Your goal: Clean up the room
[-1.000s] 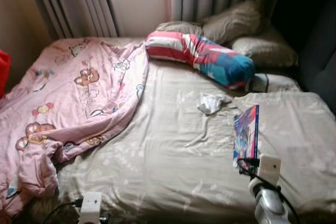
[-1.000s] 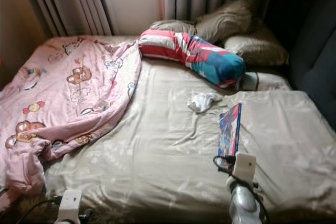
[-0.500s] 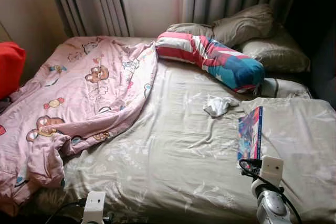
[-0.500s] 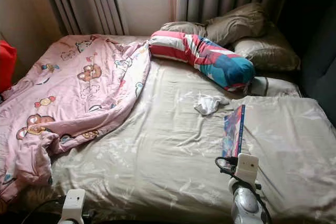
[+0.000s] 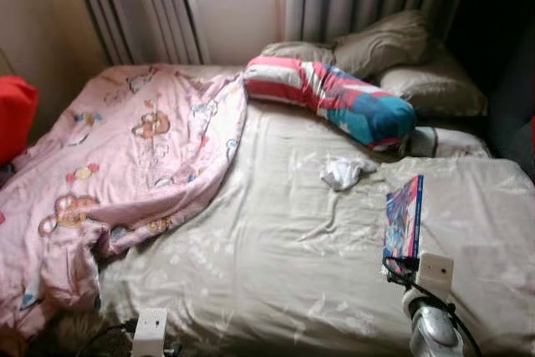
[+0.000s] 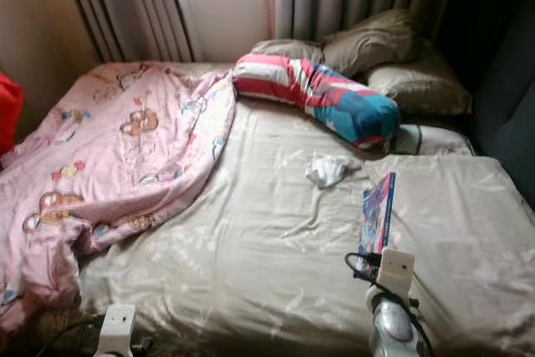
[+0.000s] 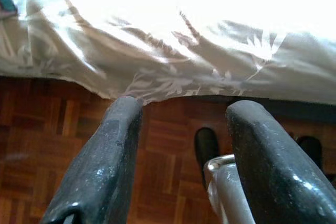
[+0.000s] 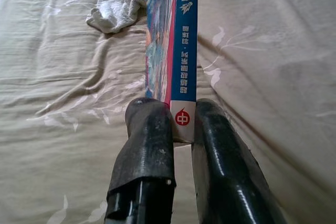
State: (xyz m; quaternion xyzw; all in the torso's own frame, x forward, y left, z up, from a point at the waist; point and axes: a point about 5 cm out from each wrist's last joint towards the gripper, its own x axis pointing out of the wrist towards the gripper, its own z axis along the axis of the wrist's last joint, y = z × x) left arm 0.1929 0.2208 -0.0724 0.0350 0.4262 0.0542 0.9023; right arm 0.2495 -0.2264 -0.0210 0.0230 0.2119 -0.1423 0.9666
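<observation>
Right gripper (image 8: 181,124) was clamped on the near end of the book (image 8: 173,51), spine pinched between both fingers. The book was held on edge above the beige sheet (image 5: 276,265), right half of the bed, pointing away from the robot. It was lifted clear, not resting on the sheet.

Left gripper (image 7: 184,145) hung idle past the foot of the bed over the wood floor (image 7: 47,145), fingers spread, nothing between them.

On the bed: a small white cloth (image 5: 341,172) just beyond the book, a striped bolster (image 5: 334,99) near the pillows (image 5: 393,39), and a pink blanket (image 5: 125,165) bunched over the left half.

Step in hand, as I read it: book pickup, grip made. Next move probably called for carrying it off to wherever books go. A pinch at one end means the far end could sag or swing. Cloth and blanket were not yet dealt with.
</observation>
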